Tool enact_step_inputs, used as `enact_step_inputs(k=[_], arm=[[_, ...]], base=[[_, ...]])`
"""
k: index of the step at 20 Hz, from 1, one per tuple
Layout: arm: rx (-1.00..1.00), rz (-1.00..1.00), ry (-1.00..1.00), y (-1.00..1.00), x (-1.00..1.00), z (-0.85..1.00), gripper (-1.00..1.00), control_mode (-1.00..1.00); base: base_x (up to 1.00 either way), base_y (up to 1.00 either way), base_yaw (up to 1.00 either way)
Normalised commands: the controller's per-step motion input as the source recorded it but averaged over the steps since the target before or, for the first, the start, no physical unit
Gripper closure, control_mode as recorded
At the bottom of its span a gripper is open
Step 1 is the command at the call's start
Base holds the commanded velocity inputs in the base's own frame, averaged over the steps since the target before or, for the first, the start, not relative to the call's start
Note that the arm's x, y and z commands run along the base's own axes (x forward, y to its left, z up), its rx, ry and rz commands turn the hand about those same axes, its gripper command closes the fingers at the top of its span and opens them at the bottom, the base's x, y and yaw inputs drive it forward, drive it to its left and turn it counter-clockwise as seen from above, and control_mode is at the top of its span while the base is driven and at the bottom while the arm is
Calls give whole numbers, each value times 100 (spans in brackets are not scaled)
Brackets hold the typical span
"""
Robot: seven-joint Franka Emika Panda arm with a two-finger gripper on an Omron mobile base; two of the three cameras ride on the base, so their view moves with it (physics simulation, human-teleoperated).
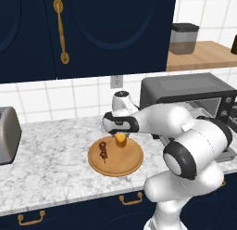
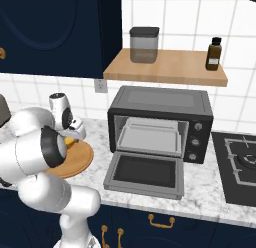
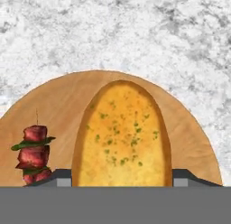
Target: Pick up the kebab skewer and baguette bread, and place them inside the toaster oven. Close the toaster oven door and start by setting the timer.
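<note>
Baguette bread (image 3: 122,135) lies on the wooden plate (image 1: 127,166), kebab skewer (image 1: 103,151) just beside it on the same plate. Plate sits on the marble tabletop (image 1: 51,159), left of the toaster oven (image 2: 161,123). Toaster oven door (image 2: 145,174) is dropped flat open, tray on the rack inside. No readable writing anywhere. Gripper (image 3: 122,179) is down over the plate, its fingers (image 3: 61,177) on either side of the baguette bread and close against it; a firm clamp I cannot tell. Shelf (image 2: 165,67) above the oven carries a dark canister (image 2: 144,44) and a brown bottle (image 2: 213,54); a silver toaster (image 1: 8,134) stands at the far left.
</note>
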Motion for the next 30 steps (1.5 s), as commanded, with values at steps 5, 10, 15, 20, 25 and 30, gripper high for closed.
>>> enact_step_inputs(k=[5,10,15,20,25,30], arm=[[3,-15,0,-19,-73,75,100,-100],[3,-18,0,-39,-98,50,100,-100],[5,-21,1,-65,-68,45,100,-100],[3,-22,1,-72,-33,36,100,-100],[6,-25,1,-82,-2,55,100,-100],[5,-28,0,-77,-1,52,100,-100]], base=[[0,0,0],[0,0,0],[0,0,0],[0,0,0],[0,0,0],[0,0,0]])
